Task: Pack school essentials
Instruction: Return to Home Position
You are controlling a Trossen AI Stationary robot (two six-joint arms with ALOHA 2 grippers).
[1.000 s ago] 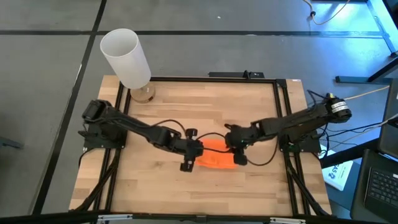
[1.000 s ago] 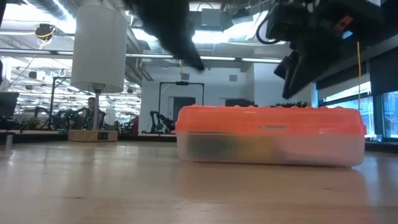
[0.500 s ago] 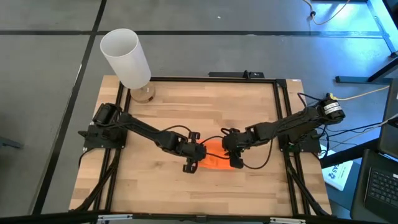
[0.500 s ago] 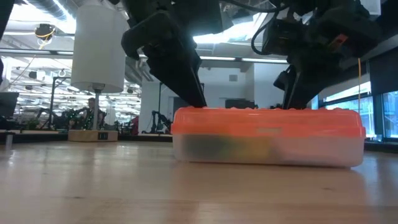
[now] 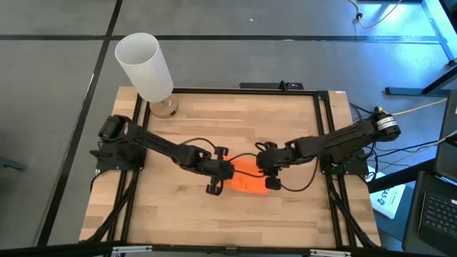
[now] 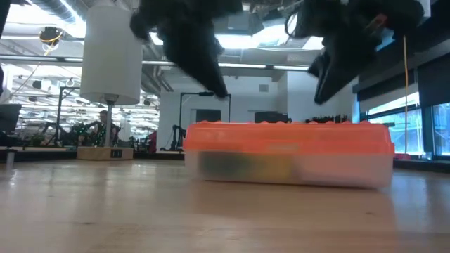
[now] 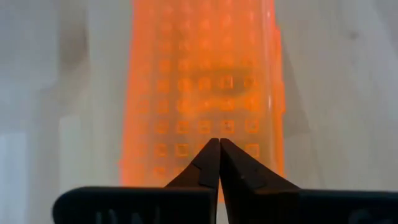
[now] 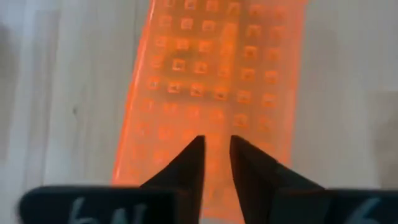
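Note:
A clear plastic box with an orange lid [image 5: 248, 183] lies flat on the wooden table, and it also shows in the low view [image 6: 288, 151]. Through its clear wall I see a blurred green-yellow shape [image 6: 242, 165]; single stationery items cannot be told. My left gripper [image 7: 219, 144] is shut and hangs a little above the lid's left end [image 6: 221, 93]. My right gripper [image 8: 216, 146] hangs a little above the lid's right part [image 6: 318, 91], its fingertips a narrow gap apart. Both point down at the lid.
A tall white cylinder [image 5: 145, 66] stands on a small wooden base at the table's far left corner, and it also shows in the low view [image 6: 111, 56]. A black frame [image 5: 325, 128] runs around the table. Bare wood lies near and far of the box.
Both grippers went down onto the orange lid half a second ago and have since risen clear of it. The box has slid a little toward the table's left edge and still lies flat, lid on.

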